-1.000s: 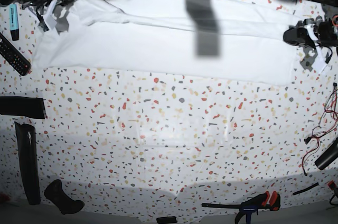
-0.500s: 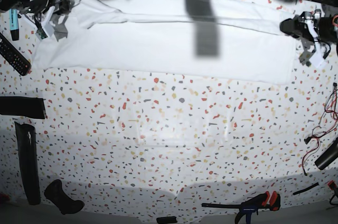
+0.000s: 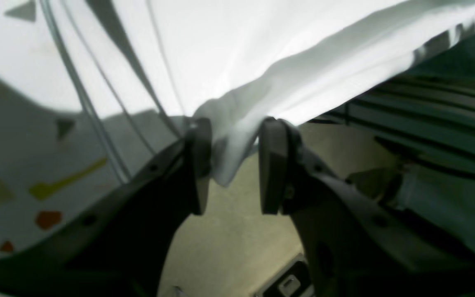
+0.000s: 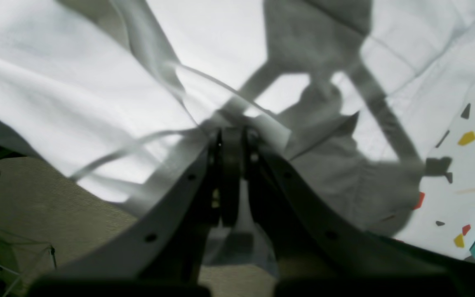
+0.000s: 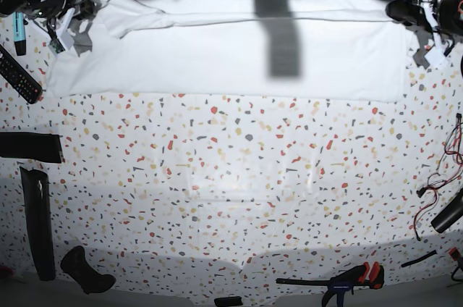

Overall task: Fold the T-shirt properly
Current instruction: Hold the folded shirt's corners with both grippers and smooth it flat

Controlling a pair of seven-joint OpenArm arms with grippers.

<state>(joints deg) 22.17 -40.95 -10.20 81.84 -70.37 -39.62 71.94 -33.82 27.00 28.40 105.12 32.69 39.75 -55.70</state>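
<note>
The white T-shirt [image 5: 217, 53] lies spread in a wide band along the far edge of the speckled table [image 5: 239, 191]. At its right end, my left gripper [image 5: 405, 11] is open. In the left wrist view its two pads stand apart, and a loose fold of the T-shirt [image 3: 237, 123] hangs between them at the left gripper [image 3: 234, 165]. At the left end, my right gripper [image 5: 76, 3] is shut on the cloth. In the right wrist view, creases in the T-shirt [image 4: 76, 95] run into the closed tips of the right gripper [image 4: 231, 140].
A black remote [image 5: 18, 74] and a teal marker [image 5: 19, 32] lie at the left edge, with black bars [image 5: 40, 224] below them. A clamp [image 5: 347, 278] sits at the front edge. Red and black cables [image 5: 441, 177] trail at the right. Floor shows past the far table edge.
The left arm has moved toward the far edge, drawing the shirt's back edge with it. The left gripper's jaws have parted.
</note>
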